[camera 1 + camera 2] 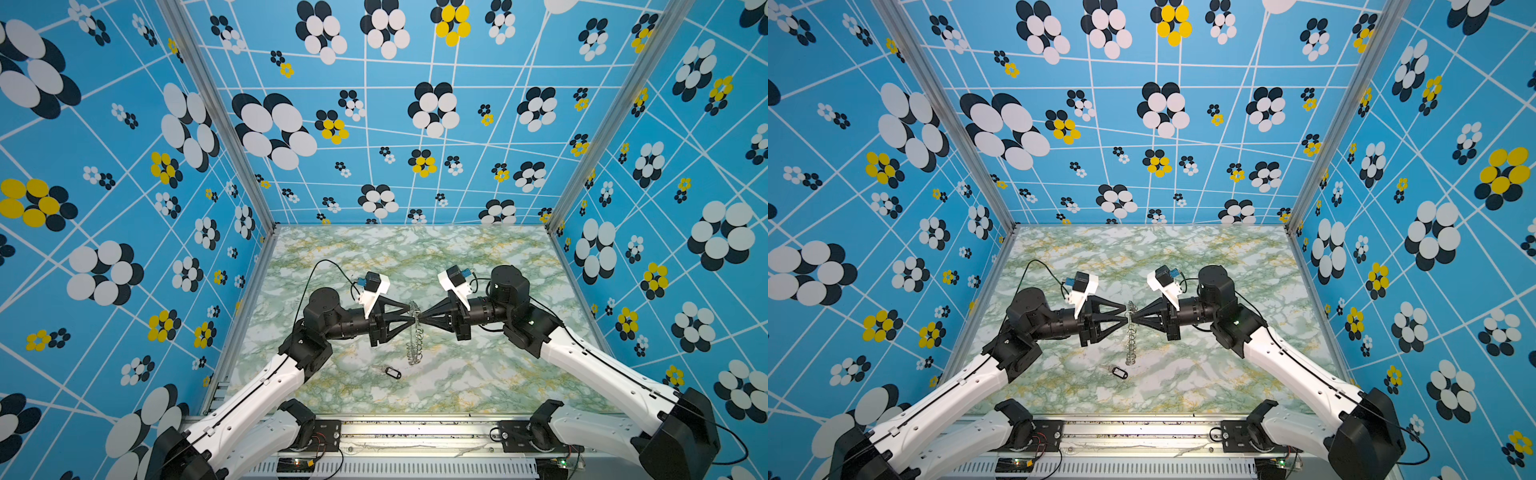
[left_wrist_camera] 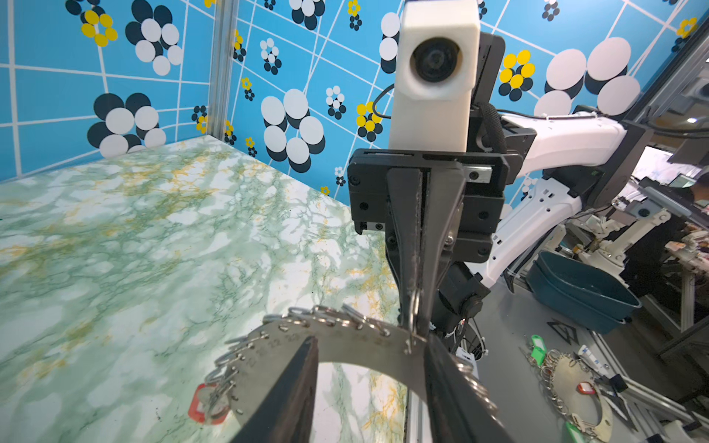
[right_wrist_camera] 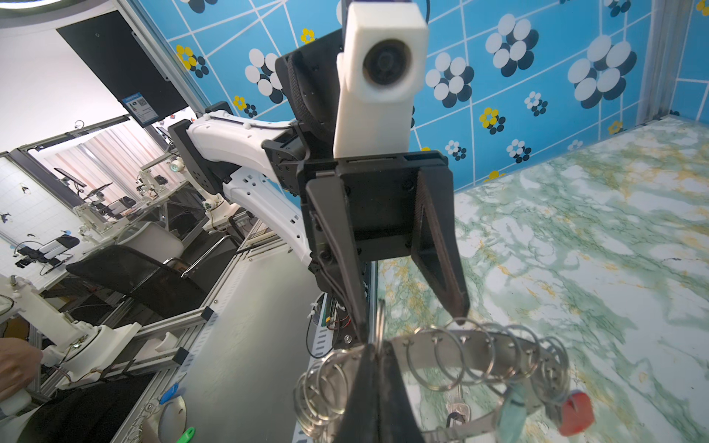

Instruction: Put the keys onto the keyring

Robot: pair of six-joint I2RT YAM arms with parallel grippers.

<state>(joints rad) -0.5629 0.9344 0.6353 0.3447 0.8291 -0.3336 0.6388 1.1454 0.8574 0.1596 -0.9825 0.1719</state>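
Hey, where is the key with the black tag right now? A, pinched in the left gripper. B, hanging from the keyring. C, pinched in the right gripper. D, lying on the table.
D: in both top views the black-tagged key lies flat on the table, nearer the robot's base than the raised keyring and apart from it.
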